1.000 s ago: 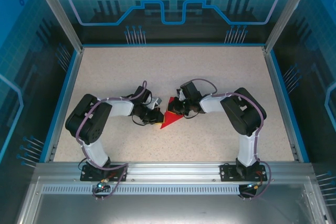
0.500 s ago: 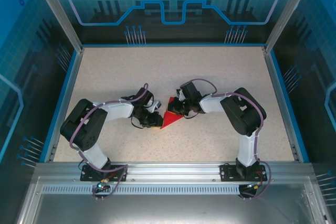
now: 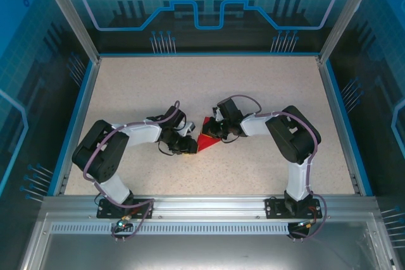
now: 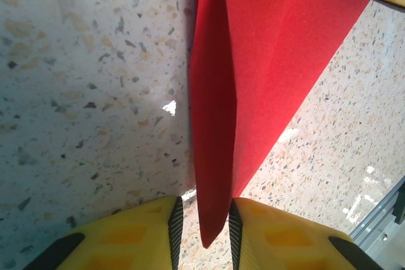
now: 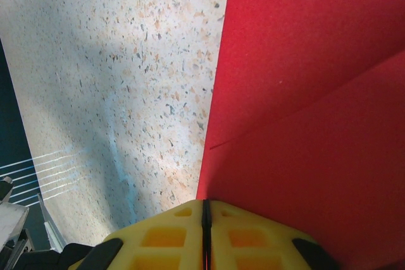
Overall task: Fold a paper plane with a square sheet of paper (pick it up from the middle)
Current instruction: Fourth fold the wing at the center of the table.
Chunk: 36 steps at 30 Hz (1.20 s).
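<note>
While the right gripper (image 5: pixel 204 213) pinches one edge of the red paper (image 3: pixel 206 141) in the middle of the table (image 3: pixel 266 93), we find the left gripper (image 4: pixel 202 216) narrowly parted around the folded tip. We judge a crease is in hand. Next, the left must close squarely without dragging the fold.

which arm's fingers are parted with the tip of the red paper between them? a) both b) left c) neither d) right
b: the left fingers stand apart with the pointed tip of the red paper between them, while the right fingers are pressed together on the paper's edge.
</note>
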Each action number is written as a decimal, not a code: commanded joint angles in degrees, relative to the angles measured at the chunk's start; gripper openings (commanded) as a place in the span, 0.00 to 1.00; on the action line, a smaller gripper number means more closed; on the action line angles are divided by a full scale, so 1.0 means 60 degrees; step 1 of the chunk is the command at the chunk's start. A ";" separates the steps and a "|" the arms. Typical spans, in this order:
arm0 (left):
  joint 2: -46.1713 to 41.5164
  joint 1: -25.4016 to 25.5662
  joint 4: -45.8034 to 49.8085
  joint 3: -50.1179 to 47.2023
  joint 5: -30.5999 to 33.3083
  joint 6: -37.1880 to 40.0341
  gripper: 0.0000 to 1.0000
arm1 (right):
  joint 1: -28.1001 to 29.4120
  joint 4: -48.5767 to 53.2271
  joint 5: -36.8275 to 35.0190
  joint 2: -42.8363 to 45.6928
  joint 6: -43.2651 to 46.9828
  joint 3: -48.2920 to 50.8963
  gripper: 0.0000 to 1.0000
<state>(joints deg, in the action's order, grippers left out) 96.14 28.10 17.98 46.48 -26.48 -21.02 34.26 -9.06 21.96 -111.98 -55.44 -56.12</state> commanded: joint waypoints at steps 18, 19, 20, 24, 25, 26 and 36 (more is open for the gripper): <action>0.0099 0.0071 0.0225 0.0615 0.0483 -0.0438 0.30 | 0.0164 0.0953 -0.0518 -0.0599 0.0273 0.0301 0.10; 0.0153 0.0070 0.0280 0.0631 0.0534 -0.0418 0.28 | 0.0158 0.0953 -0.0523 -0.0599 0.0273 0.0304 0.10; 0.0199 0.0077 0.0342 0.0647 0.0568 -0.0381 0.26 | 0.0167 0.0956 -0.0521 -0.0601 0.0277 0.0304 0.10; 0.0449 0.0105 0.0669 0.0699 0.0679 -0.0180 0.20 | 0.0164 0.0955 -0.0524 -0.0584 0.0273 0.0344 0.10; 0.0505 0.0109 0.0733 0.0706 0.0713 -0.0130 0.19 | 0.0168 0.0957 -0.0520 -0.0585 0.0288 0.0346 0.10; 0.0558 0.0142 0.0797 0.0706 0.0746 -0.0077 0.18 | 0.0168 0.0953 -0.0521 -0.0584 0.0280 0.0347 0.10; 0.1039 0.0776 0.2032 0.0951 0.1964 0.0209 0.13 | 0.0179 0.1045 -0.0559 -0.0599 0.0301 0.0330 0.10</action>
<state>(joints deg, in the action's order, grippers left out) 99.57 30.61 23.81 52.29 -19.14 -21.43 34.26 -9.04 21.98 -111.98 -55.22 -56.12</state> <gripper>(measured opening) 0.130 0.101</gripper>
